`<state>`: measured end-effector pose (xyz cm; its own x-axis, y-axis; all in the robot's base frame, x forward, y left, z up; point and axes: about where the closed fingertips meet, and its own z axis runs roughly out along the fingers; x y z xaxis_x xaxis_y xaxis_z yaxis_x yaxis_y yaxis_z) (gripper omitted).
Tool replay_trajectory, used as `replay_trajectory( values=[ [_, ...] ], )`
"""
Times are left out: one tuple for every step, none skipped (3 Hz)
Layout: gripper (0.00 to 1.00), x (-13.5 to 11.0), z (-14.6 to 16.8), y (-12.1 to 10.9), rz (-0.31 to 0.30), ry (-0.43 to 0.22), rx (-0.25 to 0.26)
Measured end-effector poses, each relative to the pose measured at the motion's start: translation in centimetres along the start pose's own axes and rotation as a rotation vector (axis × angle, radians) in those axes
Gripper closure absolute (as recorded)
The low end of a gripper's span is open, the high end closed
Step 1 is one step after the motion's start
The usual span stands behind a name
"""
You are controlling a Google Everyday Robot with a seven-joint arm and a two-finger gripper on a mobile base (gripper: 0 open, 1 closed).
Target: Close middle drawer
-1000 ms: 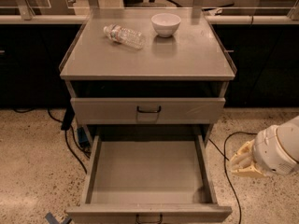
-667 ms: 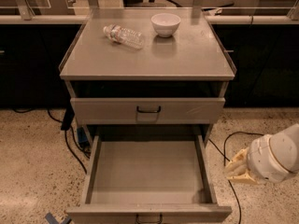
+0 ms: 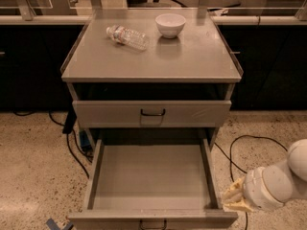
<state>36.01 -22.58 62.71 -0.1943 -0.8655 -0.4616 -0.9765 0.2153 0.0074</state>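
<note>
The hand [image 3: 233, 198] hangs low just beside the middle drawer [image 3: 152, 176], off the right end of its front panel and close to that corner. Whether it touches the panel cannot be told. It holds nothing, and whether it is released or clenched cannot be told either. Its white rounded arm [image 3: 278, 181] reaches away from the drawer's right side toward the lower right edge of the view.

The middle drawer stands pulled far out toward the camera, its deep grey tray bare, with the dark handle [image 3: 153, 223] at the centre of its front panel. Directly above and behind it, another drawer [image 3: 192, 113] sits shut. Higher still, the tabletop [image 3: 201, 56] carries a plastic bottle [image 3: 127, 36] lying on its side and a white bowl [image 3: 171, 25]. A black cable [image 3: 240, 143] loops over the floor to the drawer's right.
</note>
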Motion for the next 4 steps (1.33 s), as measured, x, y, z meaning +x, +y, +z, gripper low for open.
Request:
replay_trajectory(
  values=[
    [1.0,2.0,4.3,0.9,0.032,-0.016,-0.045],
    [1.0,2.2,4.5,1.2,0.033,-0.02,-0.051],
    [1.0,3.3,6.3,2.7,0.05,-0.036,-0.072],
    [1.0,5.4,10.2,5.6,0.088,-0.052,-0.106]
  ],
)
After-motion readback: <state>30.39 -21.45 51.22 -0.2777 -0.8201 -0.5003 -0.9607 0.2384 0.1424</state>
